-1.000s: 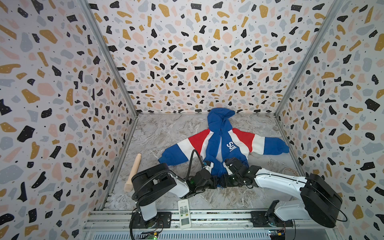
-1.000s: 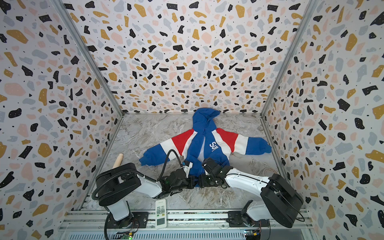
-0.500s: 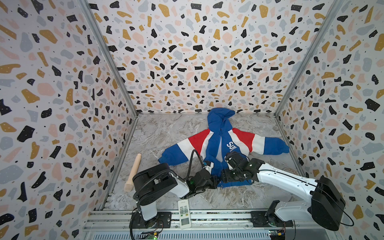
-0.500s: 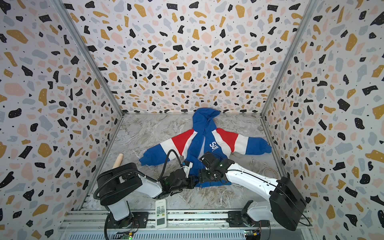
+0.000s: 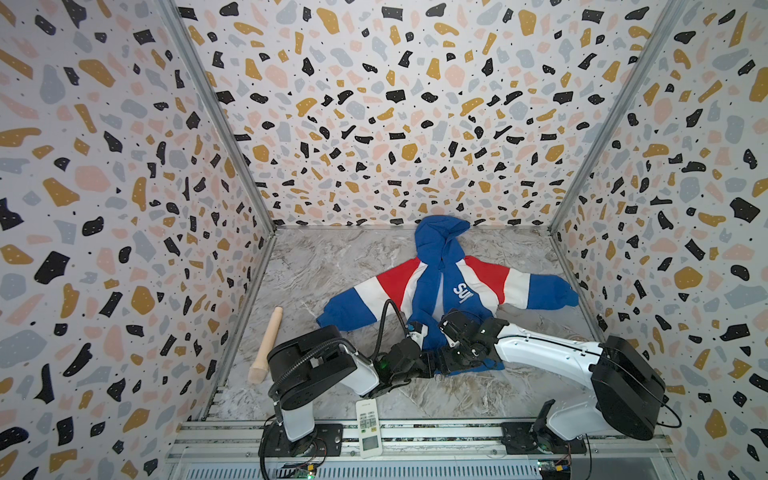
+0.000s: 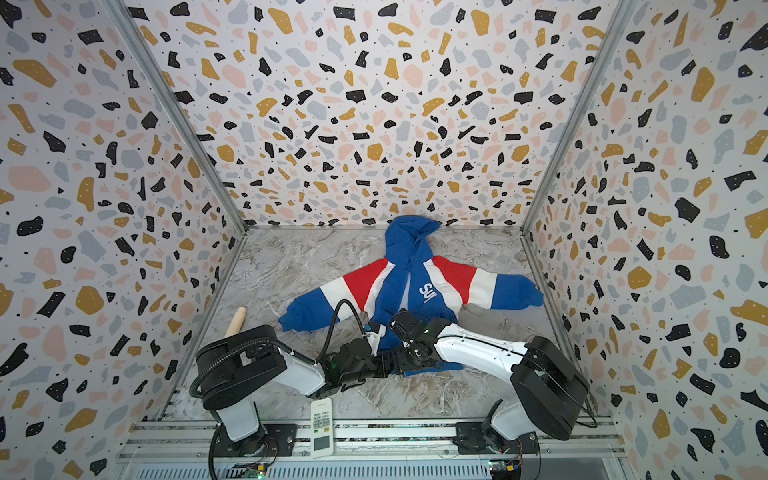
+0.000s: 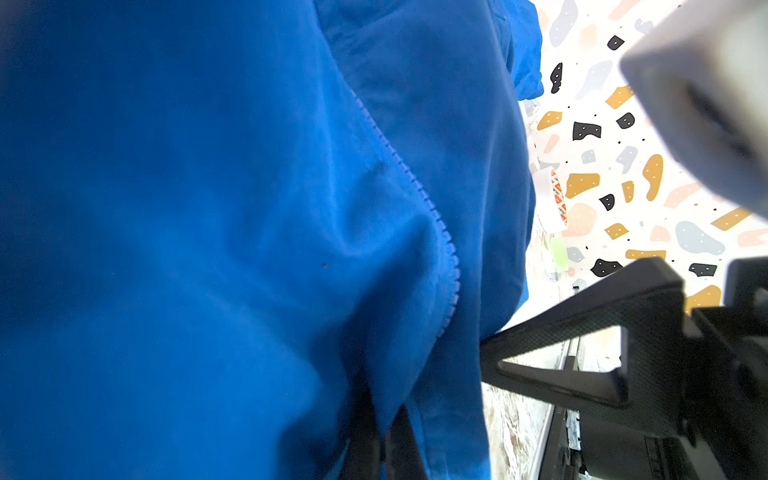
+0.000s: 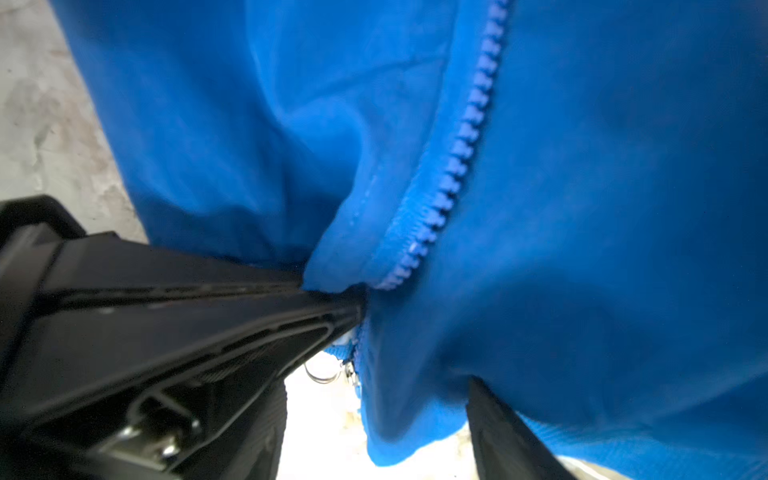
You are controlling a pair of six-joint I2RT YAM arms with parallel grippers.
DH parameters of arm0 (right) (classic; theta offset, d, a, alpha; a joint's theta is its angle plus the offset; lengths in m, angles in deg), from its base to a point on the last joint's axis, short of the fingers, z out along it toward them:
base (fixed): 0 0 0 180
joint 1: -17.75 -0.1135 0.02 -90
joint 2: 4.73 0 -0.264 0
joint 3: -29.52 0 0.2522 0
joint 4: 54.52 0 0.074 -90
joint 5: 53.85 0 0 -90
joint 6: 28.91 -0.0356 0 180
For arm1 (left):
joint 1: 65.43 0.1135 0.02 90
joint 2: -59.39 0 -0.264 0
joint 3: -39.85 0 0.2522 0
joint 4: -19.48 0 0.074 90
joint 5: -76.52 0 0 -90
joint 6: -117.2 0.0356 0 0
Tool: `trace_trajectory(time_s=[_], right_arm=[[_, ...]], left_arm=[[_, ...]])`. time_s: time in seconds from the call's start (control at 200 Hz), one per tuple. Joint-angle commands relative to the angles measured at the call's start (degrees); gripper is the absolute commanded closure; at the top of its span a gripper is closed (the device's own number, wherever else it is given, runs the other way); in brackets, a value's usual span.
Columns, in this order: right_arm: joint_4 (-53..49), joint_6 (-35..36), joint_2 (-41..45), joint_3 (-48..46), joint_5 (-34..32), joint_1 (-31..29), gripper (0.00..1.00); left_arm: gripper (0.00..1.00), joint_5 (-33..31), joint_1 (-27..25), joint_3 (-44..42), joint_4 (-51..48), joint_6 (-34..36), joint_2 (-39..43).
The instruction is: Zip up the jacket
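Two grippers low at the hem of the jacket, tips nearly touching. Clamped tight on blue hem fabric beside the zip's lower end: the left gripper. Just right of it, jaws apart, the right gripper, hem cloth draped over one finger, nothing pinched that shows. Between the two, a small metal ring at the zip's foot.

Beyond both, the rest of the jacket flat on the table: front parted, teeth bare along one edge, hood against the back wall, sleeves out to either side, the right cuff close to the side wall. Looped over the left sleeve, just past the left gripper, a black cable. Well left of the left gripper, a wooden stick along the wall; to its right, at the table's front edge, a white remote. Past the hem in the left wrist view, a tape roll by the wall.

Bare table left of the left gripper up to the stick, right of the right gripper under the sleeve, and behind both toward the rail.
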Motion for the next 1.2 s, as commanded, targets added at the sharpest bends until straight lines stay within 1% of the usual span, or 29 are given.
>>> trace_trajectory(time_s=[0.0, 0.06, 0.135, 0.235, 0.305, 0.375, 0.405, 0.441, 0.511, 0.581, 0.666, 0.756, 0.871, 0.891, 1.076, 1.116, 1.191], right_arm=[[3.2, 1.2, 1.7, -1.5, -0.6, 0.8, 0.32], [5.9, 1.4, 2.2, -3.5, 0.4, 2.3, 0.33], [9.1, 1.5, 2.6, -5.6, 3.5, 4.0, 0.36], [11.1, 1.6, 2.8, -6.7, 4.7, 4.4, 0.39], [11.6, 1.8, 2.9, -6.9, 5.0, 4.4, 0.46], [12.1, 1.8, 3.1, -7.1, 5.4, 4.4, 0.57], [12.3, 1.9, 3.4, -7.3, 5.3, 4.4, 0.64], [12.5, 1.9, 3.7, -7.5, 5.4, 4.4, 0.74], [13.8, 2.0, 5.2, -8.4, 6.0, 4.4, 0.91], [16.5, 2.1, 8.0, -10.2, 6.8, 4.4, 1.00], [20.1, 2.2, 12.0, -12.7, 8.6, 4.6, 1.00], [23.7, 2.9, 16.5, -15.7, 10.4, 5.1, 1.00], [29.0, 5.1, 22.6, -20.5, 14.8, 7.0, 1.00], [29.5, 5.1, 23.8, -21.2, 15.2, 7.4, 1.00], [29.9, 5.6, 32.2, -26.7, 18.0, 12.5, 1.00], [31.0, 5.7, 33.7, -28.1, 19.3, 13.6, 1.00], [34.8, 5.6, 36.1, -30.9, 22.4, 15.3, 1.00]], left_arm=[[1.00, 0.2, -0.4, -0.6, 3.0, 0.1, 0.0], [1.00, 0.2, -0.4, -0.4, 3.1, 0.1, -0.5], [1.00, 0.7, -0.5, 0.0, 3.7, 0.0, -1.2], [1.00, 0.9, -0.4, -0.1, 4.5, -0.4, -1.6], [1.00, 0.8, -0.4, -0.3, 4.9, -0.6, -1.5], [1.00, 0.6, -0.4, -0.7, 5.7, -0.7, -1.3], [1.00, 0.6, -0.3, -1.0, 6.1, -0.8, -1.0], [1.00, 0.4, -0.3, -1.3, 6.3, -0.8, -0.7], [1.00, -0.1, -0.3, -2.0, 6.5, -0.3, 0.5], [1.00, -1.2, -0.3, -3.8, 7.5, 0.4, 2.7], [1.00, -3.1, -0.3, -6.2, 7.9, 2.0, 6.8], [1.00, -4.3, -0.3, -7.0, 5.1, 4.5, 10.5], [1.00, -4.5, -0.3, -7.2, 2.7, 5.6, 12.8], [1.00, -4.5, -0.2, -7.4, 2.7, 7.1, 13.1], [1.00, -3.5, 0.4, -10.8, 8.8, 6.4, 15.3], [1.00, -3.1, 0.4, -11.5, 10.4, 4.6, 15.5], [1.00, -1.8, 0.4, -12.7, 14.0, 3.9, 15.5]])
